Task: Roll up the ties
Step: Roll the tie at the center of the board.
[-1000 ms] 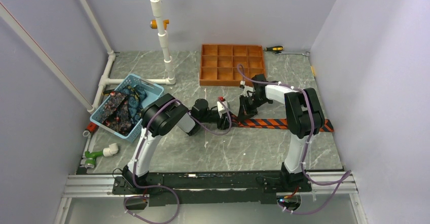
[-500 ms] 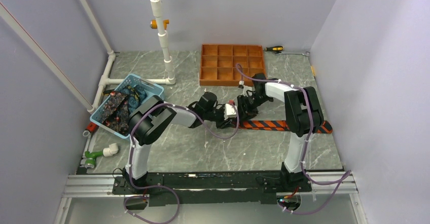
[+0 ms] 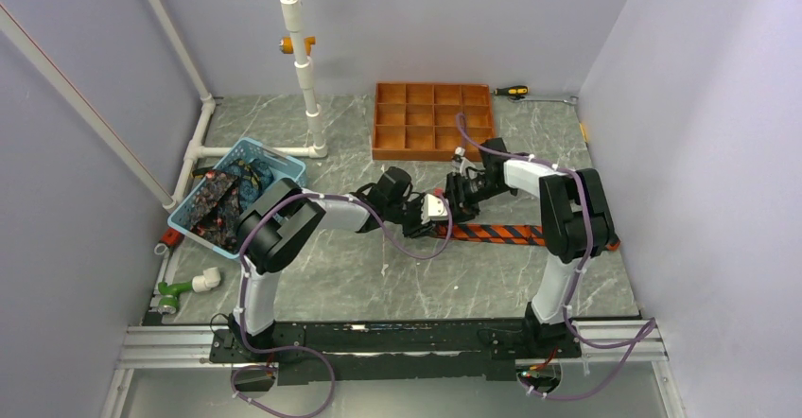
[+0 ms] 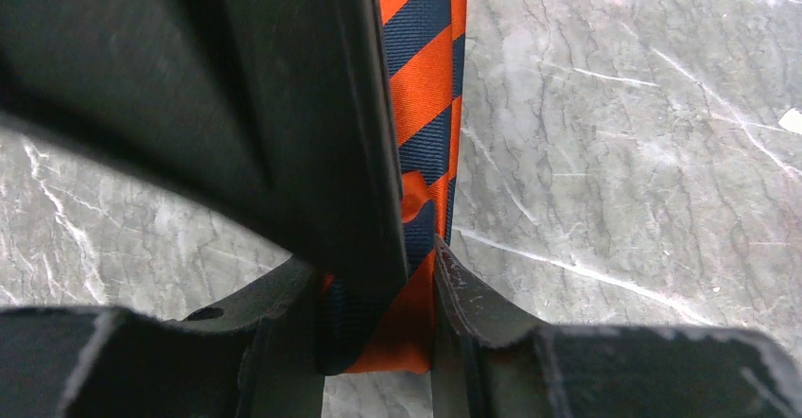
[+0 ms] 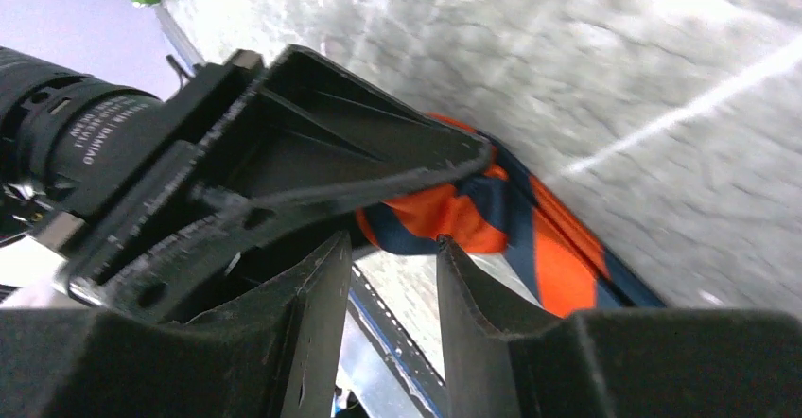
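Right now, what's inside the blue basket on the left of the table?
Dark patterned ties lie heaped in the basket, filling most of it. How many there are, and anything beneath them, is covered.

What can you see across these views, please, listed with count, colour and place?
striped tie: one, orange and dark bands, flat on the table, right of centre
patterned ties: several, dark with red-orange, piled in the basket; exact count unclear
basket: one, light blue, left side
tray: one, orange-brown, gridded, far centre
screwdriver: one, yellow and black, right of the tray's far corner
pipes: several, white, far left
pipe fitting: one, green and white, near left
table: one, grey marble
left gripper: one, black, shut on the striped tie's end
right gripper: one, black, open beside that end
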`<state>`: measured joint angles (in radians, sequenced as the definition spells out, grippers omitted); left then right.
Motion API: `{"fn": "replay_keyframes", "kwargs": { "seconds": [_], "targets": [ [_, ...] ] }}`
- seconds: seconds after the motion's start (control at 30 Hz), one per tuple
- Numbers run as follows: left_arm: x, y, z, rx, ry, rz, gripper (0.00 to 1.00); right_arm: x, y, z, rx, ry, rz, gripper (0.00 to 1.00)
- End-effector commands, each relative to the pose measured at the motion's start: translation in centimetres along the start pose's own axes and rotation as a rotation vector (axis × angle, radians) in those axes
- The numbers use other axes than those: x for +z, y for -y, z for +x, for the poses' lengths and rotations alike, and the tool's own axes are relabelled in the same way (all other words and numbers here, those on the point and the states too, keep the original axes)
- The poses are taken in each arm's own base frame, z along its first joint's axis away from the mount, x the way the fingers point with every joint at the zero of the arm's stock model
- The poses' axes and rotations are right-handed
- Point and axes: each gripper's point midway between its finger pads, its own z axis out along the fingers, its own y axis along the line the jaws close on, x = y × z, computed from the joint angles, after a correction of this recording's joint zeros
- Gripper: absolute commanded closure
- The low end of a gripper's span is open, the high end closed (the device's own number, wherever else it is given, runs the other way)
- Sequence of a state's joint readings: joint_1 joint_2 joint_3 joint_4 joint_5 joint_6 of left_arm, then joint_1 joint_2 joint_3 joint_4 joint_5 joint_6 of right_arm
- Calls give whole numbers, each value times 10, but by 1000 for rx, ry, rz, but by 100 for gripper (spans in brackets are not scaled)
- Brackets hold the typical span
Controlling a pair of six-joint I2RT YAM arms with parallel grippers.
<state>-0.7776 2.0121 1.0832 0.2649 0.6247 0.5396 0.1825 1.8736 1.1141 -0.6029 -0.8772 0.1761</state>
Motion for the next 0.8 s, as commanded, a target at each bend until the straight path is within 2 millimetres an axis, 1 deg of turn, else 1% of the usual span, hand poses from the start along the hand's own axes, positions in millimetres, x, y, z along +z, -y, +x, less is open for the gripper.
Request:
{"fn": "replay_keyframes", "kwargs": {
  "seconds": [0.0,0.1,0.23,0.27,0.37,0.4,0.47,0.53,0.6,0.67,0.77],
  "targets": [
    [-27,56,125,-182,-423,75,95,8,-23,-16,-18,38,-77,58],
    [-27,57,125,-182,-427,78,95,17,-12,-18,-36,31,-21,58],
    [-26,57,124,-189,-428,84,95,29,7,-12,-33,-7,49,60],
    [-26,58,125,-189,-429,85,95,30,12,-11,-32,-12,65,68],
    [-26,58,124,-179,-424,94,95,31,26,-8,-39,-21,123,98],
    [-26,60,124,-178,-422,103,94,32,30,-7,-38,-27,135,100],
    [-25,64,123,-177,-411,124,92,32,41,-1,-22,-40,150,100],
    [-24,66,117,-173,-372,149,87,34,54,10,16,-69,154,100],
    [-22,66,112,-171,-334,154,72,33,66,16,57,-84,152,100],
    [-17,61,106,-175,-288,151,62,31,76,20,90,-90,154,100],
    [-10,54,95,-185,-201,146,54,30,88,24,114,-101,179,100]
  ]
}}
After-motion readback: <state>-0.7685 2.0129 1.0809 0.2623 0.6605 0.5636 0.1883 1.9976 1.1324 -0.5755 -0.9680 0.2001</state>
